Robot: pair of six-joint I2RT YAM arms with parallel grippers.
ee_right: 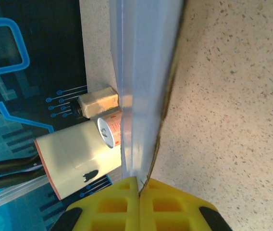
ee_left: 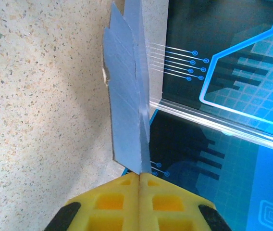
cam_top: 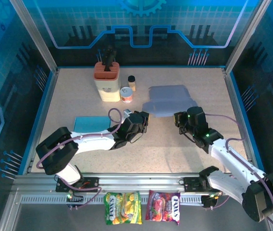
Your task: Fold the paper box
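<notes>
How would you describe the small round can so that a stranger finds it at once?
Find the cream knife block with the orange top, far across the table. The can stands right of its base. Unlike the slim brown bottle behind it, it is squat, red and white.

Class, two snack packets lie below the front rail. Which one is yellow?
The left snack packet, which is yellow-green. The right snack packet beside it is red-purple.

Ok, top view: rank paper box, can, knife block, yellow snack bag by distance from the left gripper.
1. paper box, right at the left gripper
2. can, just behind
3. knife block, back left
4. yellow snack bag, front edge
</notes>
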